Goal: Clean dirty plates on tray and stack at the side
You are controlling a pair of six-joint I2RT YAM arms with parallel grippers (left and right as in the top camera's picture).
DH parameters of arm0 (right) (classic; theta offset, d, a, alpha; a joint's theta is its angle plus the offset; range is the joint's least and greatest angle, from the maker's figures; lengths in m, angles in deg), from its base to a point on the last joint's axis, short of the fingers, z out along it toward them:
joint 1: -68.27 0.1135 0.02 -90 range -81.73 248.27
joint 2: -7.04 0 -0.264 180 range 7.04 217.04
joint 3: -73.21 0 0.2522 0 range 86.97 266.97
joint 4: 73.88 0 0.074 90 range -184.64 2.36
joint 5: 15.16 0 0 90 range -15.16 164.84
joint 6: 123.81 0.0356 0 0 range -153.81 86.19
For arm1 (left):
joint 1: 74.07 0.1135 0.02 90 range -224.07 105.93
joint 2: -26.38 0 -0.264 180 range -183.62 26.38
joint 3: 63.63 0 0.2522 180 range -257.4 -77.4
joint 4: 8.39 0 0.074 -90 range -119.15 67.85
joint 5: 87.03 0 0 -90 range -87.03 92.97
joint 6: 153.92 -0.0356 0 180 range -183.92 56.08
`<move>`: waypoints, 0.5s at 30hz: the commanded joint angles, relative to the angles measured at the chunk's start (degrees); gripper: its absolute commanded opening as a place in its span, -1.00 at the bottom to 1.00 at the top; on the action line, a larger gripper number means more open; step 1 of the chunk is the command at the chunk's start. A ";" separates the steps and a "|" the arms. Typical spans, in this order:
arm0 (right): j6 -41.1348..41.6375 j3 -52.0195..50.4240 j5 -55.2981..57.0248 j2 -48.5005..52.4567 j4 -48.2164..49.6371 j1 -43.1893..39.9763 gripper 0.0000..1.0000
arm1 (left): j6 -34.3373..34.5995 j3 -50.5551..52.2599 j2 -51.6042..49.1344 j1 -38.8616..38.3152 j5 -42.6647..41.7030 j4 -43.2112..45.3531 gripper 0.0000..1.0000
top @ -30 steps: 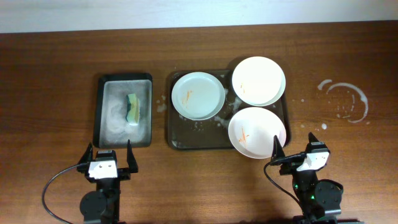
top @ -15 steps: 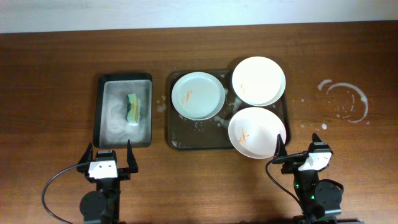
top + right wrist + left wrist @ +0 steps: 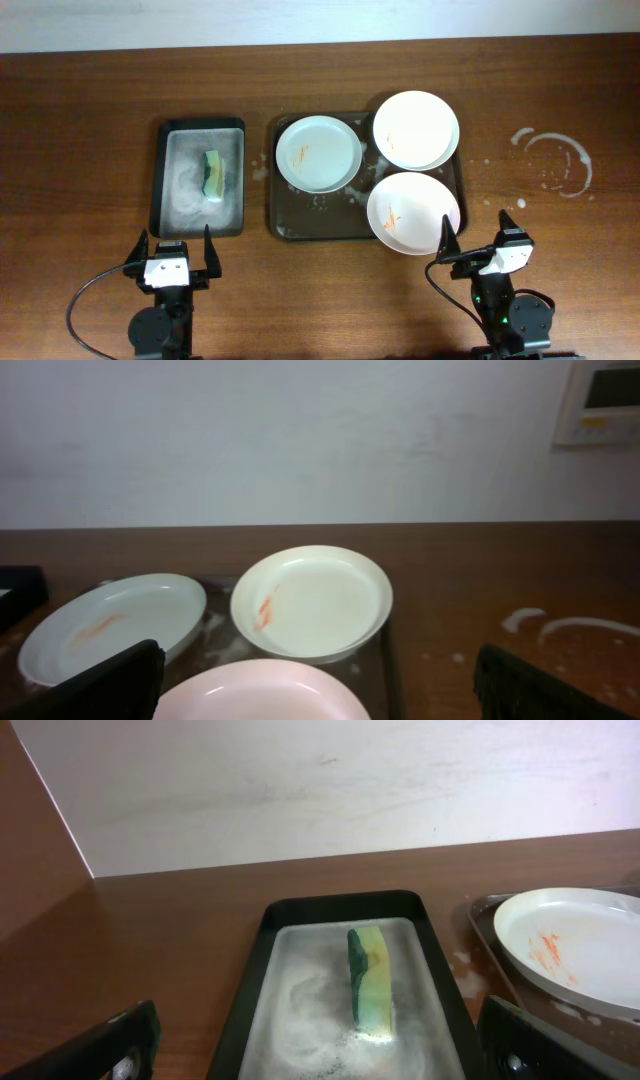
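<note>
From overhead, my left gripper [image 3: 174, 243] waits at the near edge of the table with its jaws spread wide and nothing between them. It is just near of the soapy tub [image 3: 163, 205] that holds the sponge [image 3: 214, 175]. My right gripper [image 3: 473, 230] is equally wide and empty, just near of the tray [image 3: 310, 215]. All three plates lie on that tray: the far-left plate [image 3: 318, 153], the far-right plate [image 3: 416, 130] overhanging the far rim, and the near plate [image 3: 413, 213] overhanging the near rim. Each shows orange smears, so I judge that no cleaning has begun and nothing is stacked aside.

Through my left wrist, the sponge [image 3: 368, 980] stands on edge in the foam, straight ahead between my fingers [image 3: 110, 1045]. To pick it up well, I should close across its thin dimension at mid-length and low down, since it looks wet and may slip.

Through my right wrist, the near plate [image 3: 265, 695] lies right below me, the other two beyond. I would pinch its overhanging rim to steady it while the sponge scrubs the smear.
</note>
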 commanded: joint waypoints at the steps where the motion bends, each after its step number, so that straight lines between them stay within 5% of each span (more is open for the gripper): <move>1: 1.25 0.48 -2.86 -0.39 0.39 0.31 0.97 | -1.14 0.44 0.48 0.35 0.59 0.15 0.98; 15: 1.20 11.15 -2.62 0.63 0.26 0.28 0.97 | -0.83 0.42 0.48 0.35 0.81 4.85 0.98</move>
